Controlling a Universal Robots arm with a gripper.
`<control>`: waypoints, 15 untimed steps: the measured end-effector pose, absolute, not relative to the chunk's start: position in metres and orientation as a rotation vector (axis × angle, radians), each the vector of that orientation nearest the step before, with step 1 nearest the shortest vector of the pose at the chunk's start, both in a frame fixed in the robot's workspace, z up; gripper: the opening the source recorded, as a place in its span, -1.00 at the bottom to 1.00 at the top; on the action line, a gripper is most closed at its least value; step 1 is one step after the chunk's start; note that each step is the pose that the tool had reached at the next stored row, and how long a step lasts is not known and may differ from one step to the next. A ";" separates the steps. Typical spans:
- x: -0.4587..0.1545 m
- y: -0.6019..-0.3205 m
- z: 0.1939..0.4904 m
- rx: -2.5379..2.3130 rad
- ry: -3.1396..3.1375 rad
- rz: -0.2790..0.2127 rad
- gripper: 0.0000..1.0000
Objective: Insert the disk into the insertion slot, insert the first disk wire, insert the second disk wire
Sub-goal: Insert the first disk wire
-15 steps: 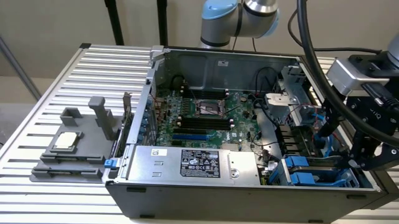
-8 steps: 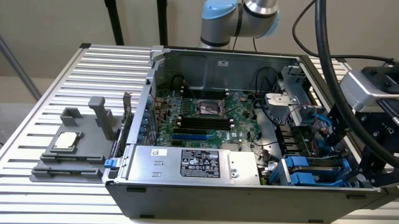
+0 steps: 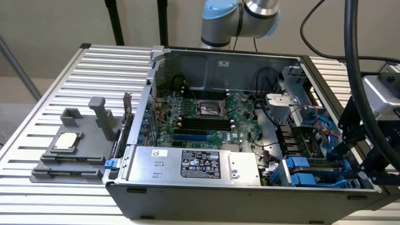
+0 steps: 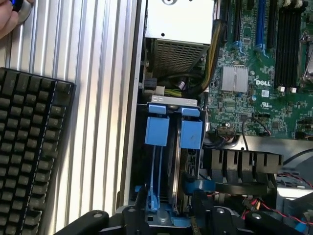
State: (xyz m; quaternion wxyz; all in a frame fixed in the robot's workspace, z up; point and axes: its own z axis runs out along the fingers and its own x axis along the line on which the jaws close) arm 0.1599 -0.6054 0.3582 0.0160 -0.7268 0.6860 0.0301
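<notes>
Fingers of the gripper are standing apart over the drive cage, at the end of it away from the power-supply box. One finger is sitting to each side of the disk. Nothing is visibly being clamped, and whether the pads are touching the blue plastic I cannot tell.

The disk is sitting edge-on down in the insertion slot. Its silver-grey edge is showing between the cage's two blue tabs, with blue carrier plastic just under the fingers.

In the exterior view the gripper is hanging at the exterior view's right, above the cage corner of the open computer case. The case is lying on its side on the ribbed metal desk. The green board is lying between the cage and the case's far wall, and red and blue wires are trailing just beside the cage.

A grey fixture is resting on the desk at the exterior view's left. In the wrist view a black keyboard is lying on the desk, well apart from the case.
</notes>
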 end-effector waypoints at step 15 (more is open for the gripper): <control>0.166 -0.605 0.352 -2.300 2.021 0.161 -0.23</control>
